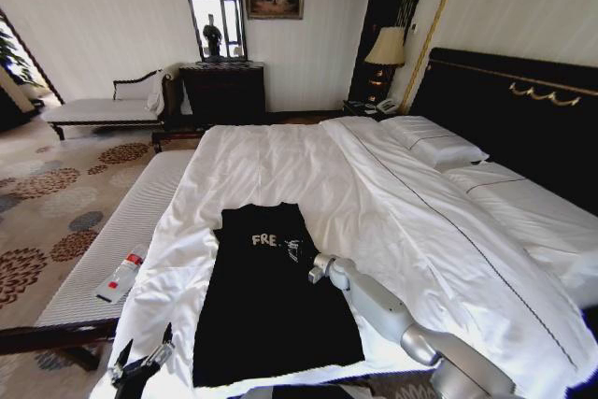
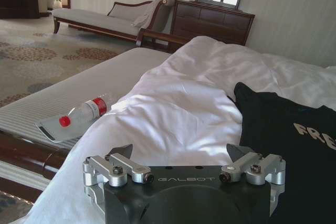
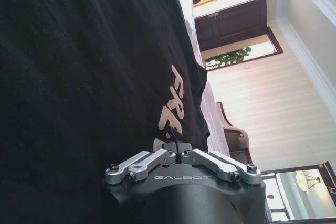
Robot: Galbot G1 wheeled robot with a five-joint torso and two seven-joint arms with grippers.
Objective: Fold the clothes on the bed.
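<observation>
While the black T-shirt (image 1: 271, 296) lay flat on the bed (image 1: 392, 203), long axis running away from the robot, right gripper (image 1: 304, 254) sat on its lettered chest, jaws pinched on cloth; left gripper (image 1: 142, 362) hovered beside its left hem, jaws spread, empty

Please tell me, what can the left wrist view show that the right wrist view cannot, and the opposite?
Left wrist view alone: the open left gripper above the white duvet, a water bottle lying on the striped bench, the chaise longue and dresser.
Right wrist view alone: the right gripper, shut on T-shirt fabric by the lettering.
Both: the black T-shirt with its pale letters.
</observation>
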